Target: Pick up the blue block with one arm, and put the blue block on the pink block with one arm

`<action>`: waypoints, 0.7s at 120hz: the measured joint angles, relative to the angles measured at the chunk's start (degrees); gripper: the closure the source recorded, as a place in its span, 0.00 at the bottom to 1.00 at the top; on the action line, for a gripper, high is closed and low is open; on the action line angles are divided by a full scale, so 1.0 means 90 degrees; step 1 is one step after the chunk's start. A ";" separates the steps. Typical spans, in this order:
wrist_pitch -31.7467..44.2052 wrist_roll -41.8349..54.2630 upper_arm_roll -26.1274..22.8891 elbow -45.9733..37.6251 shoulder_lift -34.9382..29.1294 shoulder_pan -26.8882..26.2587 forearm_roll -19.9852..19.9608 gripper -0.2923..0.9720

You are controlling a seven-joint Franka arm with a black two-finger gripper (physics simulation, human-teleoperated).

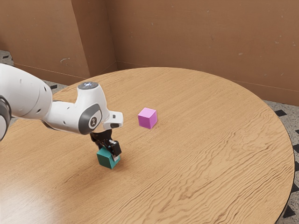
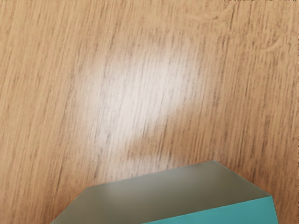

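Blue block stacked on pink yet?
No, the blue block is under the gripper, clearly apart from the pink block, which has nothing on top.

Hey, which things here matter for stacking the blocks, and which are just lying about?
For the job: blue block, pincer just above it, pink block standing apart.
Just surroundings: round wooden table, brown wall.
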 joint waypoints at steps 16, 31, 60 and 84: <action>0.0008 -0.0010 0.0004 0.0000 -0.0006 -0.0003 -0.0001 0.35; 0.0014 -0.0019 0.0003 0.0000 -0.0007 -0.0002 0.0002 0.39; 0.0005 -0.0030 0.0066 0.0001 -0.0104 -0.0011 0.0008 0.43; -0.0034 -0.0040 0.0137 -0.0001 -0.0219 -0.0009 0.0020 0.45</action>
